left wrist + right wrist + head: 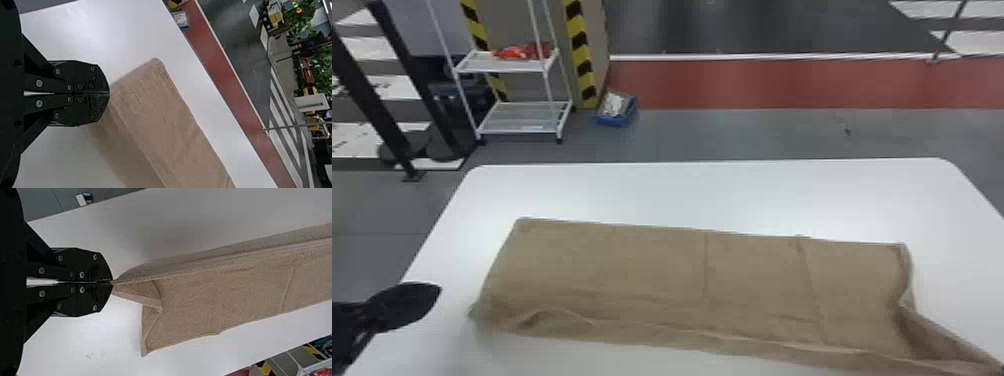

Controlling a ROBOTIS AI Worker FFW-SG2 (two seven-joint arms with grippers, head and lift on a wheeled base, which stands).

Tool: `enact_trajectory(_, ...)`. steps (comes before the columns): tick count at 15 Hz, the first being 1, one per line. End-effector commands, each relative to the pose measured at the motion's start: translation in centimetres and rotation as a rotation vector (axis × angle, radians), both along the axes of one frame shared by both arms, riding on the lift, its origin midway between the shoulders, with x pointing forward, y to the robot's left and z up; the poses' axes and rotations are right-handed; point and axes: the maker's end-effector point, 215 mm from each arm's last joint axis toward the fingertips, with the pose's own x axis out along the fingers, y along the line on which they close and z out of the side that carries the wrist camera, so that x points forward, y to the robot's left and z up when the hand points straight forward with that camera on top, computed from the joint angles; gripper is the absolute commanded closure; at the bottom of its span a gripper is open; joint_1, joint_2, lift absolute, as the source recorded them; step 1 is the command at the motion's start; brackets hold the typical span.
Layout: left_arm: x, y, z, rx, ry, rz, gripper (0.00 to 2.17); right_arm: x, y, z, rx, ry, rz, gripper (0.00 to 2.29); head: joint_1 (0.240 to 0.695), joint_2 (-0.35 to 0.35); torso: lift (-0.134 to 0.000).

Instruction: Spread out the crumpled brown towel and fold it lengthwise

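Note:
The brown towel (657, 280) lies as a long, mostly smooth strip across the white table, doubled along its near edge. In the head view my left gripper (439, 289) is at the left, just off the towel's near left corner; the left wrist view has that gripper (109, 94) shut, its tips in front of the towel (156, 105). At the bottom right corner of the head view, the towel's drawn-out corner runs out of sight toward my right gripper. In the right wrist view this gripper (112, 282) is shut on that corner, and the towel (235, 290) has a turned-over flap beside it.
The white table (707, 192) has bare surface beyond the towel and at both sides. Past its far edge, a white shelf rack (519, 117) and a blue box (617, 109) stand on the floor.

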Motion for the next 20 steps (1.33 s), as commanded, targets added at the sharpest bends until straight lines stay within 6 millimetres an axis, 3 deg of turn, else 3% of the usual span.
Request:
enact_trajectory(1, 0.1, -0.2, 0.0, -0.003, 0.0, -0.003, 1.35, 0.2, 0.0, -0.2, -0.01, 0.006, -0.003, 1.1, 0.695, 0.041, -0.124)
enact_trajectory(4, 0.1, -0.3, 0.0, -0.004, -0.001, -0.004, 1.35, 0.3, -0.4, -0.2, -0.01, 0.011, -0.023, 0.89, 0.695, 0.037, -0.124)
enact_trajectory(8, 0.1, -0.4, -0.3, -0.006, 0.004, -0.005, 1.35, 0.2, -1.1, -0.5, -0.017, 0.027, -0.048, 0.89, 0.695, 0.021, -0.124)
enact_trajectory(9, 0.1, -0.4, -0.2, -0.006, 0.003, -0.005, 1.35, 0.0, -1.3, -0.7, -0.027, 0.036, -0.053, 0.66, 0.695, 0.02, -0.124)
enact_trajectory(10, 0.1, -0.4, -0.2, -0.007, 0.001, -0.004, 1.35, -0.5, -1.5, -1.0, -0.036, 0.056, -0.052, 0.26, 0.695, 0.017, -0.124)
enact_trajectory(11, 0.1, -0.2, -0.3, -0.005, 0.004, -0.001, 1.35, -1.3, -1.3, -1.5, -0.029, 0.098, -0.043, 0.08, 0.695, 0.015, -0.124)
enact_trajectory(16, 0.6, -0.2, -0.5, -0.009, -0.002, -0.007, 1.35, -1.0, -3.2, 0.1, -0.062, 0.075, -0.073, 0.07, 0.695, 0.006, -0.124)
enact_trajectory(19, 0.9, -2.2, -1.1, -0.028, 0.008, -0.047, 1.34, -0.6, -3.6, 0.5, -0.06, 0.065, -0.091, 0.08, 0.695, -0.023, -0.124)
enact_trajectory(20, 0.8, -3.1, -1.2, -0.052, 0.009, -0.065, 1.1, -0.4, -3.6, 0.6, -0.06, 0.06, -0.094, 0.08, 0.695, -0.034, -0.124)
